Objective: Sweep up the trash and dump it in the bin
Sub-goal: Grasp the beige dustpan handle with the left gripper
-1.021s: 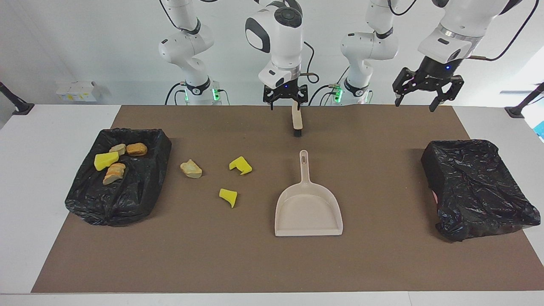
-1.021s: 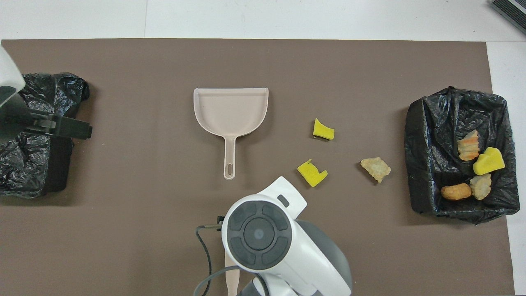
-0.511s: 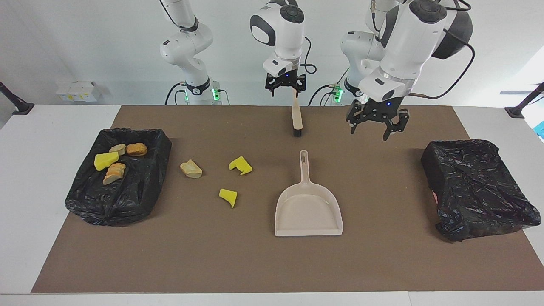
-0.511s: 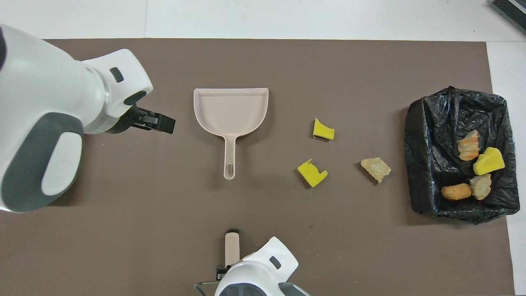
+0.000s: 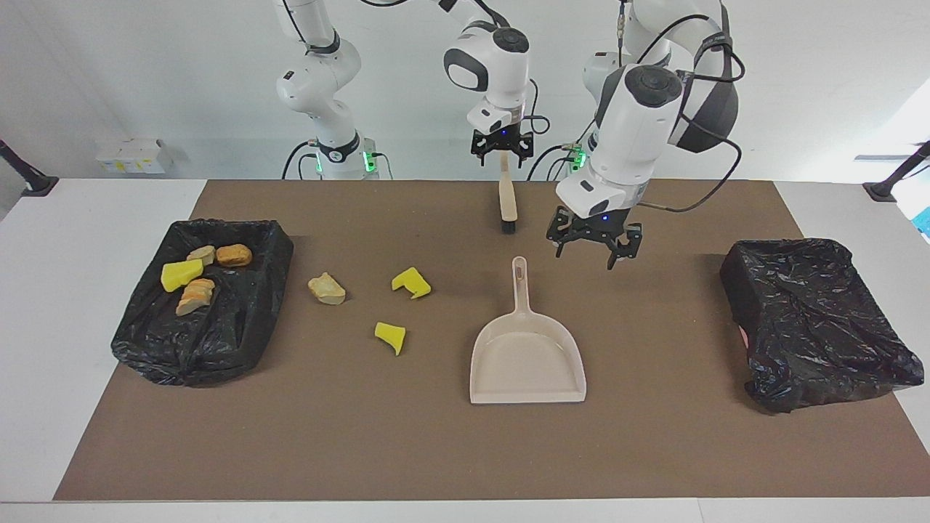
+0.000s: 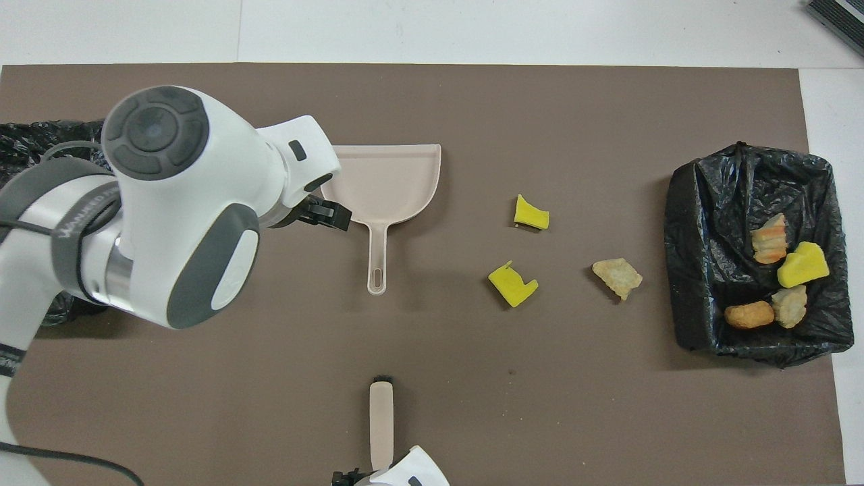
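At the right arm's end of the brown mat (image 5: 363, 436), a black-lined bin (image 5: 145, 349) holds four pieces of trash (image 5: 182, 274), yellow and tan, bunched at its end nearer the robots. Three more pieces lie loose on the mat between that bin and the dustpan (image 5: 527, 363): a tan lump (image 5: 327, 288) just beside the bin, its long side slanting across the mat, and two yellow wedges (image 5: 411, 282), one farther from the robots than the other. The right arm reaches down from its base with the wrist bent steeply. The right gripper (image 5: 501, 158) points down over the handle end of the brush (image 5: 507, 207), fingers spread and gripping nothing; whether they touch the handle cannot be told. The brush lies flat, its long axis running away from the robots, bristles at the farther end. The dustpan's handle points toward the robots. The left arm folds over its own side of the table. The left gripper (image 5: 587, 256) hangs just beside that handle, fingers wide apart, empty and well apart from all the trash. A second black-lined bin (image 5: 814, 319) sits at the left arm's end.
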Motion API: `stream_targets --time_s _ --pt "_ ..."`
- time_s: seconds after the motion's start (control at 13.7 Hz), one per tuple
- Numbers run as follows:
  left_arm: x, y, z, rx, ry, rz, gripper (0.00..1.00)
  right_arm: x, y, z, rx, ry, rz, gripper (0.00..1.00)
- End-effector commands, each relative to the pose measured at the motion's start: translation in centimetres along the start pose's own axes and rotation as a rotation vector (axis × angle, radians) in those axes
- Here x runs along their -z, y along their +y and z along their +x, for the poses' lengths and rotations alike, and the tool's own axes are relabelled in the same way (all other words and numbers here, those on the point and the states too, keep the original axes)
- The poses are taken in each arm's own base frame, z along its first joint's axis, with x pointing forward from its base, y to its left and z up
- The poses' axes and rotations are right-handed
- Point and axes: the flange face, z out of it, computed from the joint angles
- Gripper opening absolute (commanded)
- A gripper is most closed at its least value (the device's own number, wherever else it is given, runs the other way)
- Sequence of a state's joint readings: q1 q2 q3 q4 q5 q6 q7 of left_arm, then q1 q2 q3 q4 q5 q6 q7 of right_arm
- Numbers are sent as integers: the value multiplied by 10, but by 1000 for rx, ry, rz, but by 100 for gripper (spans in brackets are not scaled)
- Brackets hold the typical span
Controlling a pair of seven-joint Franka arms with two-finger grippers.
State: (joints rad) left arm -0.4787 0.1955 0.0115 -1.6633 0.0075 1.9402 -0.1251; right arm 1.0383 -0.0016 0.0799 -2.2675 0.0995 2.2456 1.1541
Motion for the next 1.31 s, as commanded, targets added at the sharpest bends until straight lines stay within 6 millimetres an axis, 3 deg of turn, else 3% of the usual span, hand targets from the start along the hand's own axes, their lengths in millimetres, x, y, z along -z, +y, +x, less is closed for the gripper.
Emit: stream_targets --time_s 0.0,0.36,0.51,0.8,0.95,1.24 --pt "-26 20 5 26 27 30 100 -14 -7 -16 -8 -33 8 100" --pt "-74 51 -1 13 18 26 100 -16 -4 -58 16 -111 24 98" --pt "-94 51 -8 19 10 26 100 -24 7 -62 39 -115 5 92" --pt "-114 62 -17 80 16 21 100 -29 7 -60 43 -117 -1 77" --pt "-120 64 -23 112 12 19 100 -28 5 -57 39 -115 4 66" --pt "-125 71 -29 135 2 20 98 -33 6 -51 54 -120 -1 55"
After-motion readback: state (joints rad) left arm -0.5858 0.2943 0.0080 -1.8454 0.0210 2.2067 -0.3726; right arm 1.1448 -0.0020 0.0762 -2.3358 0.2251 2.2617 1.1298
